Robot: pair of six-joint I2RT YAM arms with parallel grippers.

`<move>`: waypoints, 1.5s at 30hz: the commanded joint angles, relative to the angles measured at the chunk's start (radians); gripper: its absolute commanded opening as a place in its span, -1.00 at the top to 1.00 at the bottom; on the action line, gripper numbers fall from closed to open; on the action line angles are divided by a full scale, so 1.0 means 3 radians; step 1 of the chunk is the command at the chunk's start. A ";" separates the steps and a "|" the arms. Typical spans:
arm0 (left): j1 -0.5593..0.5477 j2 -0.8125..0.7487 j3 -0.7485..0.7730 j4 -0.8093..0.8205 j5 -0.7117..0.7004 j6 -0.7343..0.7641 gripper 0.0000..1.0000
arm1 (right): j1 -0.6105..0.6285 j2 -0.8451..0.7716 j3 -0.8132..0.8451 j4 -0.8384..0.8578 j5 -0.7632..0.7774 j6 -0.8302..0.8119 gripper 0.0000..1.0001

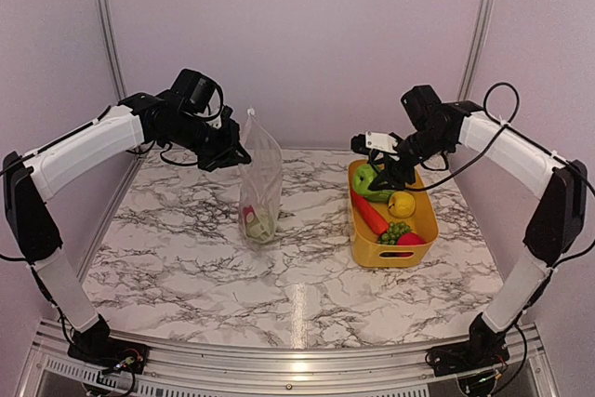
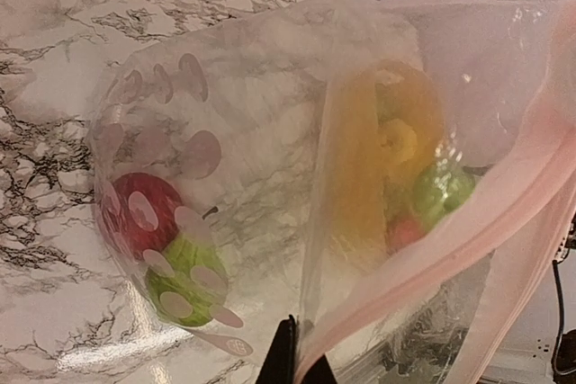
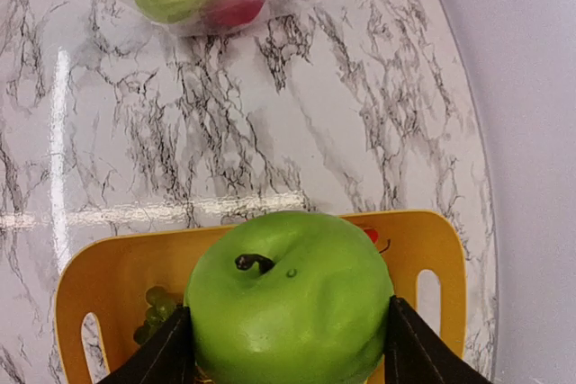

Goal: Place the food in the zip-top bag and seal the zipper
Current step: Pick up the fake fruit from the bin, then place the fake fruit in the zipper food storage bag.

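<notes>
Your right gripper (image 3: 288, 341) clasps the green apple (image 3: 286, 281) over the yellow basket (image 3: 101, 267); left gripper (image 1: 244, 156) pinches the zip-top bag (image 1: 263, 178) upright.

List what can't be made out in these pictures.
- Left wrist view: left fingers cut off by the bottom edge; only a dark tip shows beside the zipper.
- Right wrist view: green apple hides most of the yellow basket contents.
- Top view: food inside the zip-top bag too small to identify.

The marble-look table (image 1: 186, 258) is glossy, the zip-top bag (image 1: 263, 169) clear crinkly plastic, the green apple (image 3: 288, 303) smooth, shiny.
</notes>
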 commanded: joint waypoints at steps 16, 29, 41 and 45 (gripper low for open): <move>0.0004 0.0023 0.0029 0.0131 0.0107 -0.0052 1.00 | 0.0820 0.0340 0.1891 0.0635 -0.0667 0.1626 -0.10; -0.0016 -0.0089 -0.0028 0.0208 0.0117 -0.0146 1.00 | 0.1245 0.0701 0.2048 0.1105 -0.1000 0.2447 -0.06; -0.0030 -0.0255 -0.0144 0.0244 0.0107 -0.0185 1.00 | 0.1264 0.0805 0.1701 0.1125 -0.0448 0.2403 -0.04; -0.0039 -0.0303 -0.0186 0.0301 0.0120 -0.0210 1.00 | 0.1264 0.0834 0.1656 0.1143 -0.0306 0.2424 -0.05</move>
